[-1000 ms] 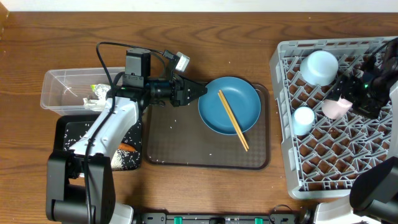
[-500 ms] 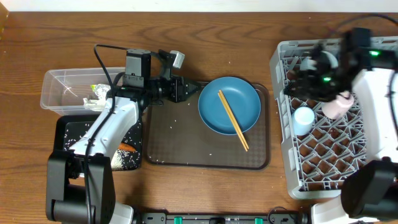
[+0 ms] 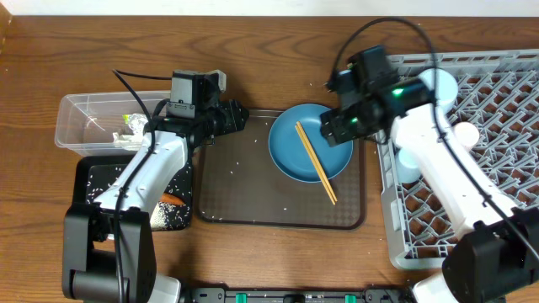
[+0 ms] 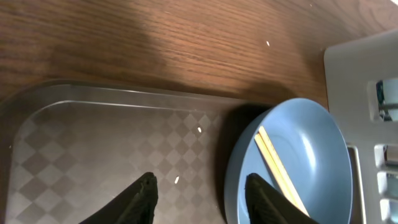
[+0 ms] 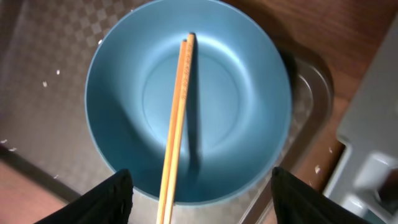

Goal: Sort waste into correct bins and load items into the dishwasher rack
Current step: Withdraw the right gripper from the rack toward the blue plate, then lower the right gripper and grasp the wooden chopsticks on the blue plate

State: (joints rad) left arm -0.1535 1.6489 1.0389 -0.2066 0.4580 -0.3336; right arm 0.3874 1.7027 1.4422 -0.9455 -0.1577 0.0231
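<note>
Rack: grey rack (image 3: pixel 505 194) at the right of the desk (image 3: pixel 253 50). A bowl (image 3: pixel 440 84) sits upside down in its far-left corner, a pale cup (image 3: pixel 466 133) lies just near of that, and a light-blue cup (image 3: pixel 406 164) is partly hidden by the right arm.
Plate: dark-blue plate (image 5: pixel 186 106) rests on the right part of the brown tray (image 3: pixel 253 198), just left of the rack and not yet loaded.
Chopsticks: wooden chopsticks (image 5: pixel 177 118) lie side by side across the plate, their near ends reaching past its rim over the brown tray.
Waste binned: crumpled wrapper (image 3: pixel 133 126) lies in the clear tub (image 3: pixel 80 109) at the far left. The carrot (image 3: pixel 173 200) and a heap of rice (image 3: pixel 168 217) lie in the black tray (image 3: pixel 97 181) near of the tub.
Waste loose: a few white grains (image 4: pixel 177 180) are scattered on the brown tray.
Left pincer: left pincer (image 4: pixel 202 199) is spread and empty over the far-left part of the brown tray, facing the plate.
Right pincer: right pincer (image 5: pixel 205 199) is spread wide and empty, directly above the plate and chopsticks.
Done: bowl and both cups appear racked, and most of the waste is binned.
Left: chopsticks and plate look like the last items, probably taken by the right arm, and the stray grains may need clearing.
</note>
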